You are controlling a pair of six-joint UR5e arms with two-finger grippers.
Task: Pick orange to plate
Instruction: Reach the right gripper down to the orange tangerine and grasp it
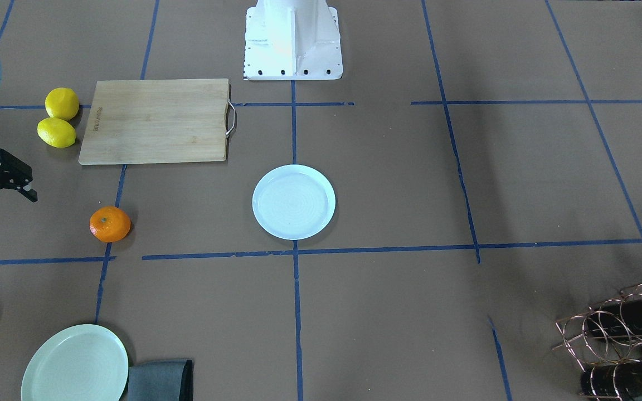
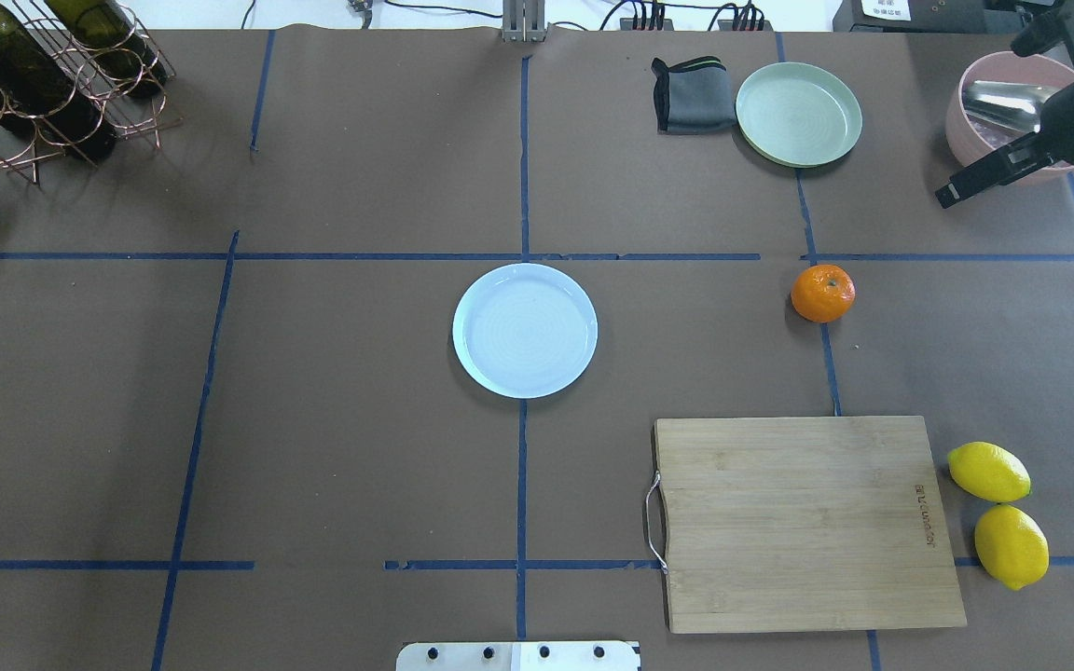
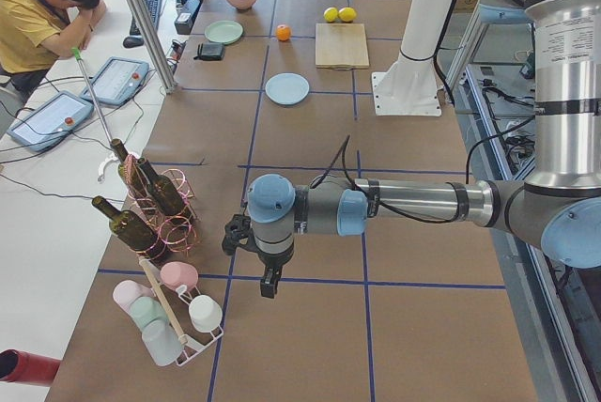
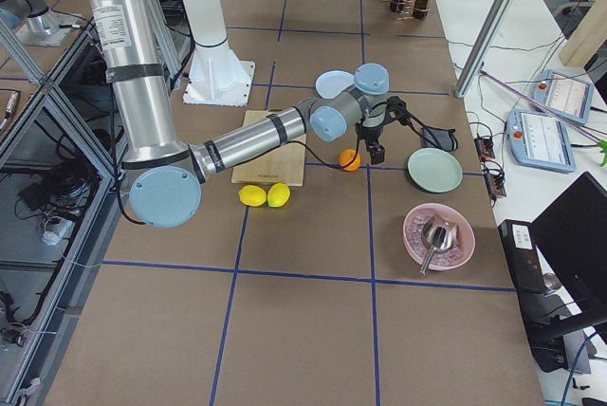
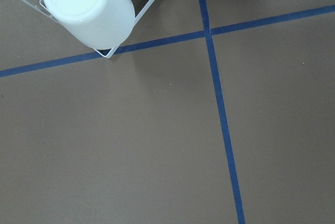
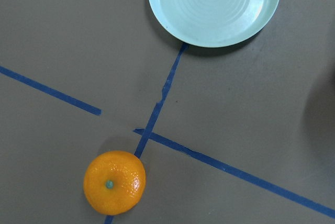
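Observation:
The orange [image 2: 822, 293] rests on a blue tape line, right of the empty white plate [image 2: 525, 329] at the table's centre. In the front-facing view the orange [image 1: 110, 224] is well left of the plate [image 1: 293, 201]. My right gripper [image 2: 980, 121] hovers beyond the orange with its jaws wide apart and empty; it also shows at the edge [image 1: 4, 208]. The right wrist view looks down on the orange [image 6: 114, 182]. My left gripper [image 3: 268, 280] hangs far off by the cup rack, and I cannot tell whether it is open.
A wooden cutting board [image 2: 807, 522] and two lemons [image 2: 989, 471] lie nearer the robot's base than the orange. Beyond it are a mint-green plate [image 2: 798, 114], grey cloth [image 2: 691, 95] and pink bowl [image 2: 970, 126]. A bottle rack [image 2: 43, 84] fills the far left corner.

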